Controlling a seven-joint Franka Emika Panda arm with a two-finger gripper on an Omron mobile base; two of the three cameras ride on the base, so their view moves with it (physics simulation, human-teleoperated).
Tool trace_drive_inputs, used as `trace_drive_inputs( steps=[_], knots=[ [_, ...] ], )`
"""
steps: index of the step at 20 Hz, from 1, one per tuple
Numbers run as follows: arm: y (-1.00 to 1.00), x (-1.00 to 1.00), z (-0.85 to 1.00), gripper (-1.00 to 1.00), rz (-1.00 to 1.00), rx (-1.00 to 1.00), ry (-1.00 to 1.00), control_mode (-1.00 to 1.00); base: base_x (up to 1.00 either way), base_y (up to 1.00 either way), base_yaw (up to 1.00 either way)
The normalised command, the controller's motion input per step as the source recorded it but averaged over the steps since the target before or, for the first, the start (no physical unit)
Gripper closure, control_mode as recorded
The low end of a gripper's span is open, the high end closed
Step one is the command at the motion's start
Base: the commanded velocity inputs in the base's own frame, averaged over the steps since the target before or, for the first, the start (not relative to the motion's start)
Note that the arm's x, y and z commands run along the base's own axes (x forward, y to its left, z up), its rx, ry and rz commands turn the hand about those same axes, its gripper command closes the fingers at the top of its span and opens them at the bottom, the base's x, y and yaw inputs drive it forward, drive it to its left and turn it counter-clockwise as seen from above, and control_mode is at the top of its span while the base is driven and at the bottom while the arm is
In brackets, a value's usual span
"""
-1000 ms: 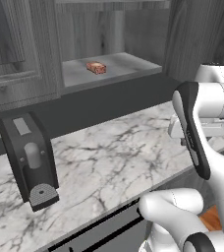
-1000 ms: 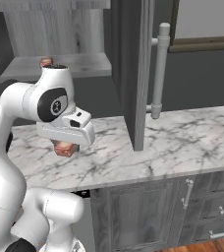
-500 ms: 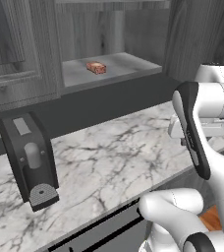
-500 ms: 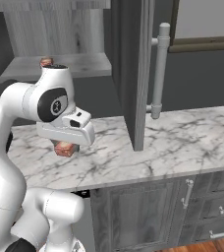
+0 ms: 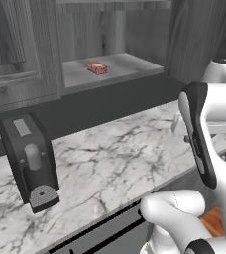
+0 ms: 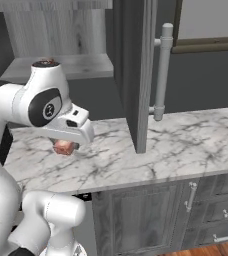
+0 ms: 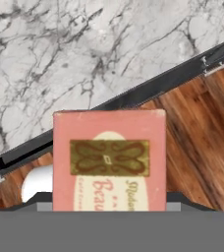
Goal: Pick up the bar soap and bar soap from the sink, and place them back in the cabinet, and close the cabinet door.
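Soap bar in transit to the cabinet. The gripper, closed on the second bar soap, hangs over the marble counter, below and in front of the cabinet opening; in the hand view the bar fills the space between the finger tips, label facing the camera, with the counter edge and wood floor beneath it. The first bar soap already lies on the cabinet shelf, its long axis running roughly perpendicular to the shelf's front edge, left of the shelf's middle. From the gripper, the free shelf area lies upward and further back, so the coming move is judged to be a lift and a forward reach. The cabinet door stands open at the cabinet's right side, edge-on to the right base view, its silver bar handle facing away from the arm; it borders the path on that side. A black coffee machine stands on the counter below the cabinet's left side, well apart from the gripper.
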Motion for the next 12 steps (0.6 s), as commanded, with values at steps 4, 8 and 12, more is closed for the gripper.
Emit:
trace_drive_inputs(
  steps=[4,8,12],
  knots=[
    [0.04,0.0,0.37,1.0,0.0,-0.01,-0.21,-1.0,0.0,0.0,0.0],
    [0.05,0.0,0.36,1.0,0.0,-0.01,-0.21,-1.0,0.0,0.0,0.0],
    [0.0,0.0,0.37,1.0,0.0,0.0,-0.16,-1.0,0.0,0.0,0.0]
  ],
)
